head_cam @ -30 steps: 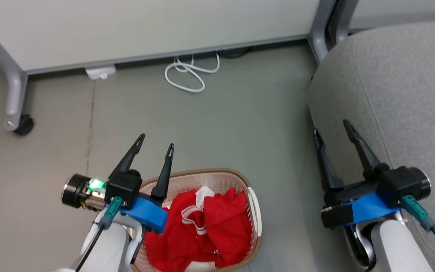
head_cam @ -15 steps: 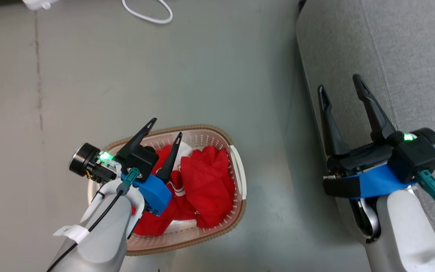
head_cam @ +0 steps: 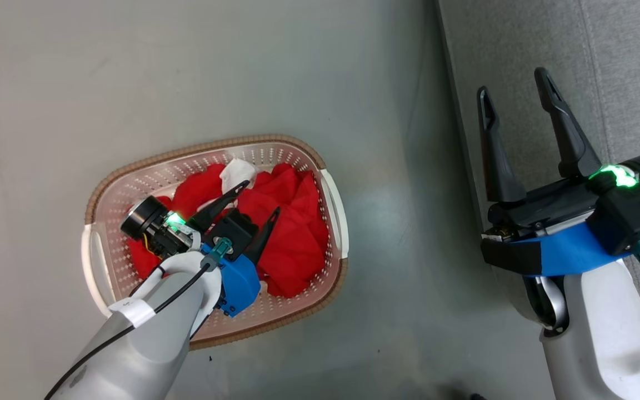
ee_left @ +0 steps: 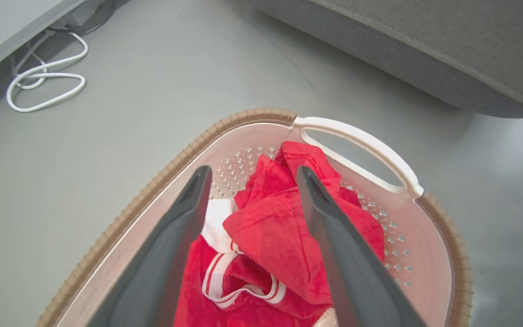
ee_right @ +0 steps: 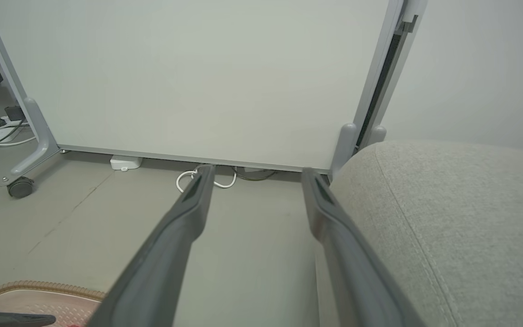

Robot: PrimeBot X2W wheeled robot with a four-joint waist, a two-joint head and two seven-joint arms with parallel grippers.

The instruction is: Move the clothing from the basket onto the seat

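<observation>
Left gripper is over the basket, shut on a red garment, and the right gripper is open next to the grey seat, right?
Not quite. The left gripper is open, not shut: the left wrist view shows its fingers apart over the clothing, nothing pinched. It is over the basket, and the right gripper is open beside the seat.

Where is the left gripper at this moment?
In the head view it is at the lower left: the left gripper hangs open over the red clothing inside the basket, to the left of the grey seat.
</observation>
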